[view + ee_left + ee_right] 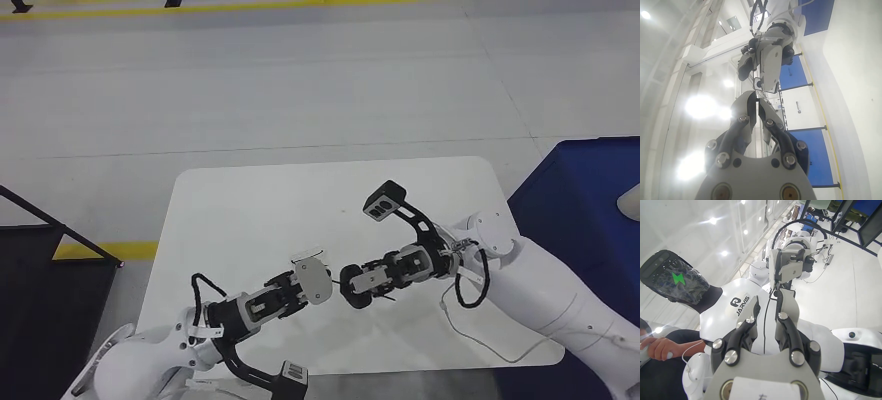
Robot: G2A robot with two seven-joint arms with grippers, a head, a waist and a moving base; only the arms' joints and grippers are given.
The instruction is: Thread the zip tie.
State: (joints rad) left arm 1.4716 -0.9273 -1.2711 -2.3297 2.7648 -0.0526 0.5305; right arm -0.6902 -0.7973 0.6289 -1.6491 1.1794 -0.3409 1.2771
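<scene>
A thin black zip tie point(755, 60) hangs in the air between my two grippers, above the middle of the white table point(250, 220). My left gripper point(756, 97) is shut on one end of it, at the fingertips. The strap runs on between the spread fingers of my right gripper point(769, 298), back toward its palm; the zip tie point(766, 313) lies loose in that gap. In the top view the left gripper point(318, 280) and right gripper point(348, 282) face each other tip to tip, almost touching. I cannot tell which end is the tie's head.
A blue-draped table point(590, 190) stands to the right of the white one. A black frame point(40, 220) rises at the far left. Bare tabletop lies beyond the grippers, toward the far edge.
</scene>
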